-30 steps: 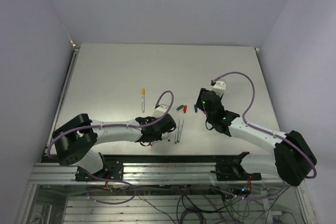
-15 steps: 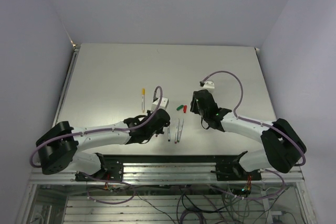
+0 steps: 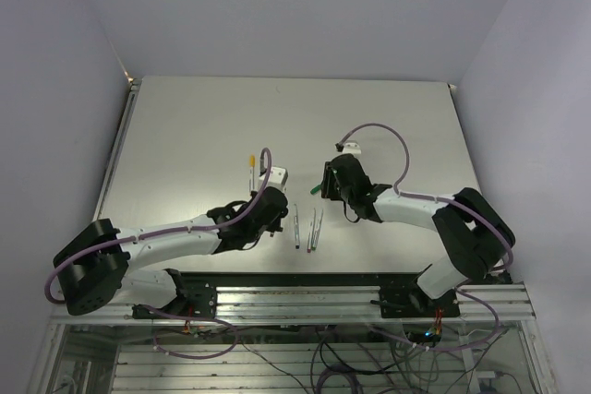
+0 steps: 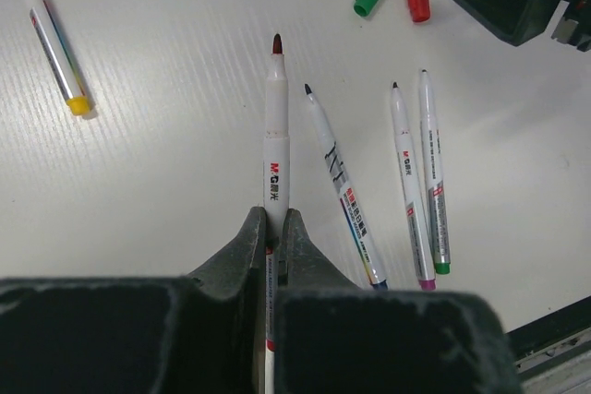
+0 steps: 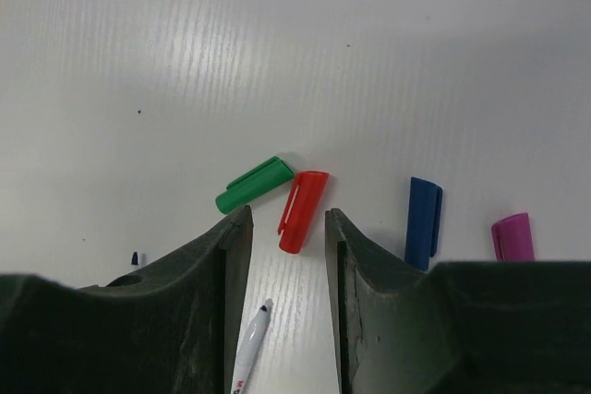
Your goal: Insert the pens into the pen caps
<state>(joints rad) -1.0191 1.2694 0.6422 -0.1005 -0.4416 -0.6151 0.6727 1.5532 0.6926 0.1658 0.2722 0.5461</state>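
Observation:
My left gripper is shut on a white pen with a bare red tip, which points away from me just above the table. Three uncapped pens lie to its right: blue-ended, purple-ended, green-ended. My right gripper is open and low over the table. The near end of the red cap lies between its fingertips, apart from both. The green cap lies just left of the red one. The blue cap and the purple cap lie to the right.
A pen with a yellow cap on it lies alone left of the left gripper. The two grippers are close together, the right gripper just beyond the loose pens. A metal rail runs along the near table edge.
The right gripper has slid left from the blue cap to the red and green caps. The left gripper has risen and shifted a little away, still holding its pen.

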